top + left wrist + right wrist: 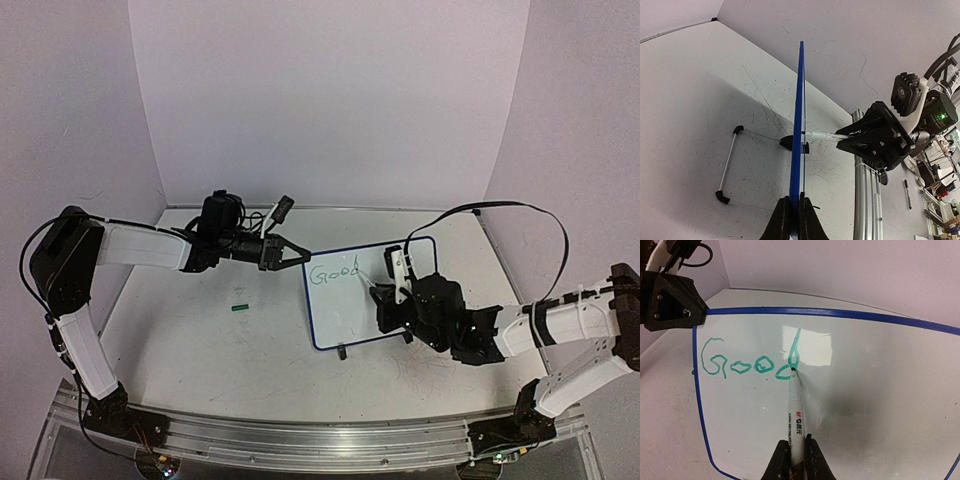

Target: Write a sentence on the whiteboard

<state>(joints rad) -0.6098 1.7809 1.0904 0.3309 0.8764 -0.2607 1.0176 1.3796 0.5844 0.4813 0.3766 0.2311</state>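
The whiteboard (350, 320) stands tilted on its black clip feet at the table's middle right. Of the sentence, only the green word "Good" (334, 271) shows, at the board's top left; it is large in the right wrist view (740, 363). My left gripper (297, 251) is shut on the board's blue frame (799, 125), which is seen edge-on between the jaws. My right gripper (796, 460) is shut on a white marker (795, 410). The marker's tip touches the board (875, 390) at the base of the "d".
A small green marker cap (239, 308) lies on the table left of the board. A wire stand (728, 165) sits behind the board. An aluminium rail (300, 435) runs along the near edge. Walls close in the back and both sides.
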